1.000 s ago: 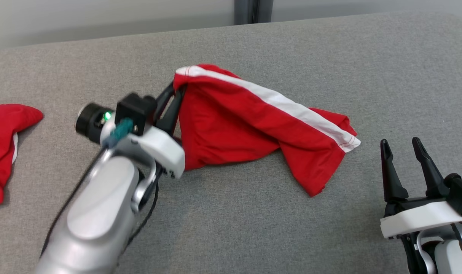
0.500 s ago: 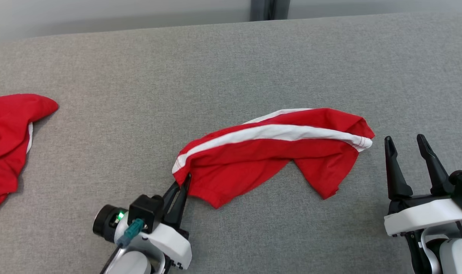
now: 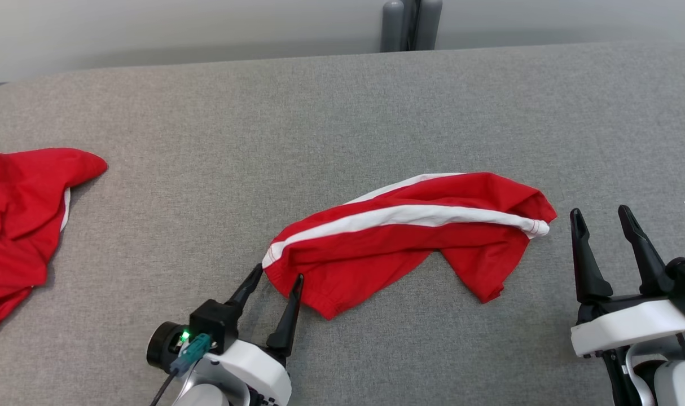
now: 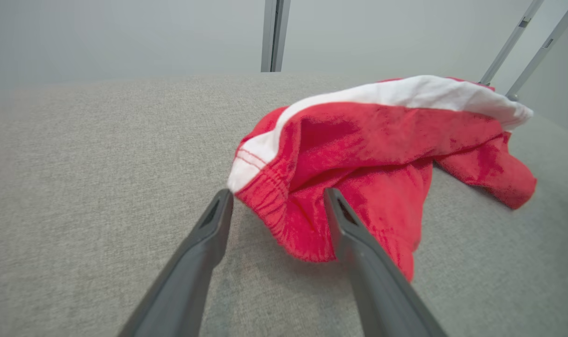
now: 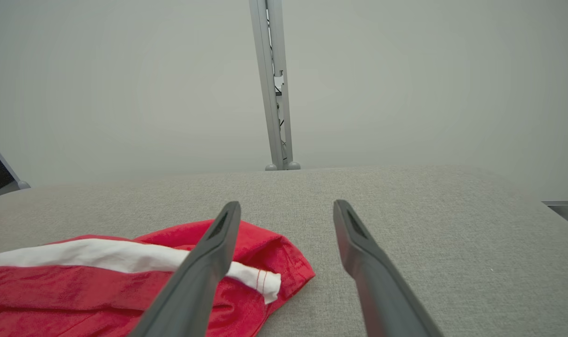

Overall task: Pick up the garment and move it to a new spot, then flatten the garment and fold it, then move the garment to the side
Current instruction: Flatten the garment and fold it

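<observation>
Garment (image 3: 410, 237): crumpled, mid-table (image 3: 320, 113) | left gripper (image 3: 279, 273): jaws apart astride its near corner, contact unclear | right gripper (image 3: 599, 211): jaws apart, empty, just beside it | done: relocation, probably | left: flatten, fold, set aside

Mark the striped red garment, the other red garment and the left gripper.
striped red garment (image 3: 376, 254), head view, red panel below the stripe.
other red garment (image 3: 21, 214), head view, its middle.
left gripper (image 3: 279, 273), head view, midway between fingertips.

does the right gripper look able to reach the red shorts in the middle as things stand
Probably yes: the right gripper is open beside the striped end of the red shorts, with only bare grey tabletop between them.
</observation>
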Robot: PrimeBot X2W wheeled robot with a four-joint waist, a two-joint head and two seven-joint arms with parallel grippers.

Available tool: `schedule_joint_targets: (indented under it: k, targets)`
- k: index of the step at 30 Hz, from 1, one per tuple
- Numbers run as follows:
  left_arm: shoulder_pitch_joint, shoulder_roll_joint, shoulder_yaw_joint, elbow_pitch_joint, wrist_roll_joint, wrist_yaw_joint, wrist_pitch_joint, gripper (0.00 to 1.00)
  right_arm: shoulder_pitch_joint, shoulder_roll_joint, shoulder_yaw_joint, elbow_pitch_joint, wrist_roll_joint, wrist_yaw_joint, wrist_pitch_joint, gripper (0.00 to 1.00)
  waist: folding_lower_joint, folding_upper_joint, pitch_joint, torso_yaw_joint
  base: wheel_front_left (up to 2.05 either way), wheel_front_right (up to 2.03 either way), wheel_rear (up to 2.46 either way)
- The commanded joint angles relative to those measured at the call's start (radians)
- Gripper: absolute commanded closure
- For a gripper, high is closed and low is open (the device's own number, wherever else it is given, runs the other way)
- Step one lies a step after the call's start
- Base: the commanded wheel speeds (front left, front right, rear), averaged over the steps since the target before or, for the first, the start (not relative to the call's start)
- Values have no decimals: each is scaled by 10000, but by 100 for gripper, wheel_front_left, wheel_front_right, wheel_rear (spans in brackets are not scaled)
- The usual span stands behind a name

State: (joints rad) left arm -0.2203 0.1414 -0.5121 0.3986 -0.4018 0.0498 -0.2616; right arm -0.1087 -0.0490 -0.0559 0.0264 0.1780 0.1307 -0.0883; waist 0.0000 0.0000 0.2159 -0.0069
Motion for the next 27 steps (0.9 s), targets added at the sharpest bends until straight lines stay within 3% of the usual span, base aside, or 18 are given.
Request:
schedule_joint_targets:
  k: [1,13,27]
  targets:
    - [143,33,105,-113,-41,55,-40,0,123,-42,-8,-30,-27,2,16,0,0,0,-72,16,0,0,0]
    - [899,366,1512,-1877,-395,444,-33,0,566,-43,-102,-193,-98,2,201,0,0,0,-786,204,0,0,0]
    - [1324,1392,2546,-2559,-757,1080,548,0,1053,-42,21,-336,-318,1,564,0,0,0,-1363,256,0,0,0]
